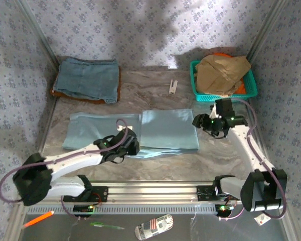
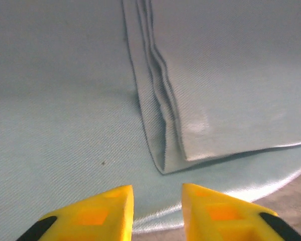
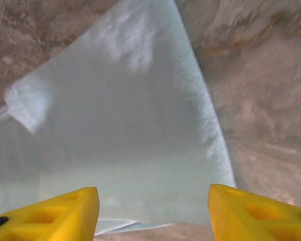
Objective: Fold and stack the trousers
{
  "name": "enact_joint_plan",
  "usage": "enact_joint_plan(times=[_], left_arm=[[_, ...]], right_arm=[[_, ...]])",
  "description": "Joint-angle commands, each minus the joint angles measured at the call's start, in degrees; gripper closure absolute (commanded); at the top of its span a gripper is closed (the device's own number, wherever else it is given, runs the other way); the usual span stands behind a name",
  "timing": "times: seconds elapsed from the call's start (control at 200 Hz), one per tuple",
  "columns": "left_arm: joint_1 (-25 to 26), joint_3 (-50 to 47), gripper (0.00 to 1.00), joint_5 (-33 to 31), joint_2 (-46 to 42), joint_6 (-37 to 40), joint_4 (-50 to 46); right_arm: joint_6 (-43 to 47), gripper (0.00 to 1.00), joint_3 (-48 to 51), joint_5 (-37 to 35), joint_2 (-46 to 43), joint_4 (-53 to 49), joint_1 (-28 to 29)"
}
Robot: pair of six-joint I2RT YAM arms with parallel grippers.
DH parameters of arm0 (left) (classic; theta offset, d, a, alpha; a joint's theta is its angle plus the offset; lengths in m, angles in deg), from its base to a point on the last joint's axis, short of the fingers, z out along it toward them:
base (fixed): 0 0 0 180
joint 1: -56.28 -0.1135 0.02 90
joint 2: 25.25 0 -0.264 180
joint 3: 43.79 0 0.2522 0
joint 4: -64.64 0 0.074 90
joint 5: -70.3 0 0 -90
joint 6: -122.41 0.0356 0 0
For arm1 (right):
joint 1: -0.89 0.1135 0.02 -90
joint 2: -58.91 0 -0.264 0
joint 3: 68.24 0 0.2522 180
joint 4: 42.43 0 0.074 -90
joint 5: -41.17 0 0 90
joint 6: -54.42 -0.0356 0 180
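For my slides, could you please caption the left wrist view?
Left tool, open, poised over the pale blue trousers beside their layered folded edge.

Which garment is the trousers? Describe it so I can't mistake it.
Look at the centre of the marbled table. The trousers lie flat there, partly folded. They are pale sky-blue, unlike the darker denim garment back left or the tan garment in the green basket.

Left gripper [image 2: 158, 213] sits just below the folded corner of the trousers [image 2: 65, 100], fingers parted, nothing between them. Layered fold edges run up from that corner. Bare table [image 2: 291, 208] shows to its lower right.
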Motion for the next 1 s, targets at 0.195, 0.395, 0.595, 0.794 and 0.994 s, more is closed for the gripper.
enact_joint_plan(times=[0.195, 0.395, 0.595, 0.794, 0.994], left_arm=[[-15.33, 2.83, 0.33, -0.30, -18.47, 3.89, -19.91], [-29.04, 1.54, 0.26, 6.51, -28.38, 5.46, -24.10], [-34.43, 2.92, 0.25, 9.33, -28.25, 7.94, -25.85], [-36.36, 3.95, 0.25, 9.50, -26.78, 9.59, -25.60], [-36.66, 4.79, 0.24, 4.45, -25.60, 7.22, -26.16]], right_arm=[[7.11, 0.36, -3.60, 1.59, 19.50, 2.30, -1.24], [9.14, 0.48, -4.01, 6.27, 27.71, 3.37, -0.06], [8.36, 0.77, -1.68, 11.23, 25.96, 5.62, 0.69], [5.29, 1.00, -1.33, 6.95, 18.91, 1.38, -1.38], [2.00, 1.00, -7.03, -15.46, 7.59, -12.83, -3.37]])
